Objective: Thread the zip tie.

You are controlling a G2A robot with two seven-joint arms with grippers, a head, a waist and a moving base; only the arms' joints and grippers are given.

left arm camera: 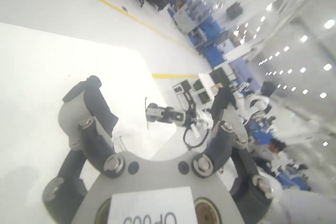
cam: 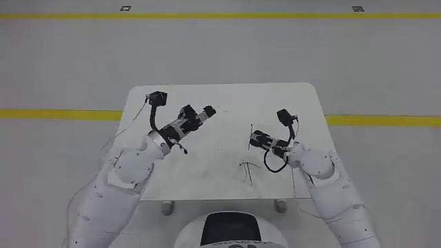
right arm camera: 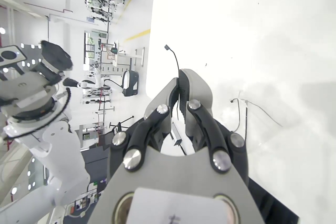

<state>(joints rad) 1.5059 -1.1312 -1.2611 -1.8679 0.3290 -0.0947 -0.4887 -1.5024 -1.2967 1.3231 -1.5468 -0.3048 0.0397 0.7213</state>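
Table (right arm camera: 236,12): zip tie (right arm camera: 175,59) in R pincer (right arm camera: 179,78)

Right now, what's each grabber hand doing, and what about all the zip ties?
left gripper: open, holding nothing, up above the table.
right gripper: shut on the zip tie.
zip tie: pinched between the right gripper's fingers, head end sticking out, not threaded into a loop.
spare zip ties: lying loose on the table, nothing touching them.
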